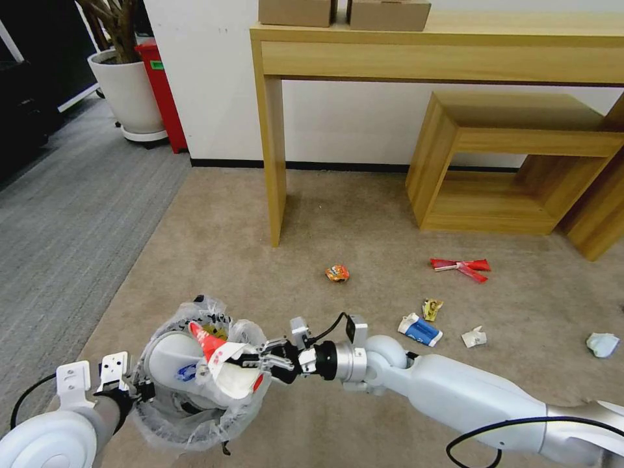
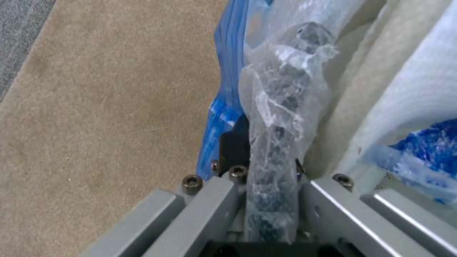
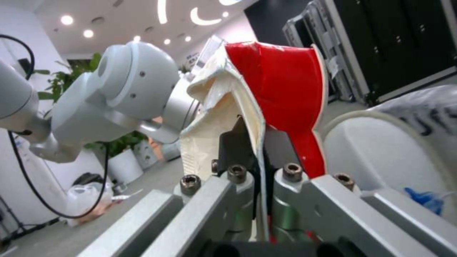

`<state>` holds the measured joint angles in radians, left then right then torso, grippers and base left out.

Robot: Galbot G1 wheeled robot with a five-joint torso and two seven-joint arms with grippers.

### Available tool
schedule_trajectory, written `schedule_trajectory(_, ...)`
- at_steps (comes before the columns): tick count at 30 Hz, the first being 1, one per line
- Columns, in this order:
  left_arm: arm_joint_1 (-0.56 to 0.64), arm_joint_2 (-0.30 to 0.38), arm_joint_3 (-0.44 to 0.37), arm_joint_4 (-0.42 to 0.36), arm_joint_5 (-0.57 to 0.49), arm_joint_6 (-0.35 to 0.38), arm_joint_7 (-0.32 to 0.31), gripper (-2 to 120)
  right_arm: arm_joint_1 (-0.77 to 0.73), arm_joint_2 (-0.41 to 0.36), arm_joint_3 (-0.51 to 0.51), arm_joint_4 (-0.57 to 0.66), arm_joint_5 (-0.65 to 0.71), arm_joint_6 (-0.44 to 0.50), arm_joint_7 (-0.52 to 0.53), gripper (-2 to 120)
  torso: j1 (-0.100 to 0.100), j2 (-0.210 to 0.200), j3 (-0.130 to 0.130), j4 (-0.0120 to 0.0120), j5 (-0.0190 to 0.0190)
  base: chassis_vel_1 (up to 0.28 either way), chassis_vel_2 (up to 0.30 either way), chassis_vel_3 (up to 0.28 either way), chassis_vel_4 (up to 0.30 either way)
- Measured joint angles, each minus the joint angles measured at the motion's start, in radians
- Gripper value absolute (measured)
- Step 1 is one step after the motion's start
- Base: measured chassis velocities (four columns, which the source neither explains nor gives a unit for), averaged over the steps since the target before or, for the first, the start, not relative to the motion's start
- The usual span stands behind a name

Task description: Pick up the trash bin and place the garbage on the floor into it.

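Head view puts your right gripper (image 1: 263, 359) right over the mouth of the trash bin (image 1: 170, 416), clenched on a flattened red-and-white carton (image 1: 224, 365) that is still above the bag. In the right wrist view the two fingers (image 3: 238, 142) pinch the carton's (image 3: 266, 89) folded edge between them, with the bin's white contents just beside it. To finish this drop well, you should let the carton go only once its lower end is well below the crinkly rim, and keep the jaws off the liner so that it isn't dragged out as you withdraw. Your left gripper (image 1: 127, 390) holds the bin off the floor (image 1: 312, 227) by its near rim; the left wrist view shows the bag-wrapped rim (image 2: 281, 117) clamped between its fingers, so hold that arm steady and level. More garbage lies ahead on the beige carpet, well apart from the claw: an orange packet (image 1: 337, 273), red wrappers (image 1: 463, 267), a blue-and-white carton (image 1: 420, 330), a small yellow wrapper (image 1: 431, 309) and crumpled white paper (image 1: 474, 337).
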<state>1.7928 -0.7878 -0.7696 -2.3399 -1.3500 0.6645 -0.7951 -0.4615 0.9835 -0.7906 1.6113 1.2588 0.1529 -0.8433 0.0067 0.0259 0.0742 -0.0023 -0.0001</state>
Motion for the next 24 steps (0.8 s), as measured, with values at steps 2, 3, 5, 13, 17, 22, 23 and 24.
schedule_trajectory(2,0.000,0.002,0.000,0.001,0.000,0.000,0.000,0,0.006,0.007,-0.012,-0.001,0.001,0.001,0.005,0,0.000,0.000,0.000,0.0000,0.0000,0.000,0.000,0.000,0.000)
schedule_trajectory(3,0.000,0.003,0.000,0.002,0.000,0.000,0.000,0,0.011,0.016,-0.019,-0.004,0.002,0.001,0.009,0,0.000,0.000,0.000,0.0001,0.0001,0.000,0.000,0.000,0.000)
schedule_trajectory(5,0.001,0.004,0.000,0.002,0.000,0.000,0.000,0,0.016,0.026,-0.024,-0.008,0.003,0.004,0.018,0,0.000,0.000,0.000,0.0000,0.0000,0.000,0.000,0.000,0.000)
schedule_trajectory(13,0.008,-0.005,0.005,0.000,0.003,0.000,-0.001,0,0.028,0.069,-0.040,-0.041,-0.012,0.024,0.063,0,0.000,0.000,0.000,0.0000,0.0001,0.000,0.000,0.000,0.000)
schedule_trajectory(17,0.014,-0.009,0.004,-0.006,0.004,0.001,-0.002,0,0.021,0.093,-0.047,-0.053,-0.027,0.033,0.100,11,0.000,0.000,0.000,0.0001,0.0001,0.000,0.000,0.000,0.000)
schedule_trajectory(22,0.028,-0.024,0.005,-0.015,0.016,0.003,-0.001,0,0.014,0.107,-0.049,-0.067,-0.046,0.042,0.110,31,0.000,0.000,0.000,0.0001,0.0001,0.000,0.000,0.000,0.000)
schedule_trajectory(23,0.032,-0.028,0.005,-0.016,0.018,0.004,-0.001,0,0.013,0.106,-0.048,-0.067,-0.050,0.043,0.112,36,0.000,0.000,0.000,0.0001,0.0001,0.000,0.000,0.000,0.000)
schedule_trajectory(24,0.032,-0.028,0.005,-0.016,0.018,0.004,-0.001,0,0.013,0.106,-0.048,-0.067,-0.050,0.043,0.112,36,0.000,0.000,0.000,0.0001,0.0001,0.000,0.000,0.000,0.000)
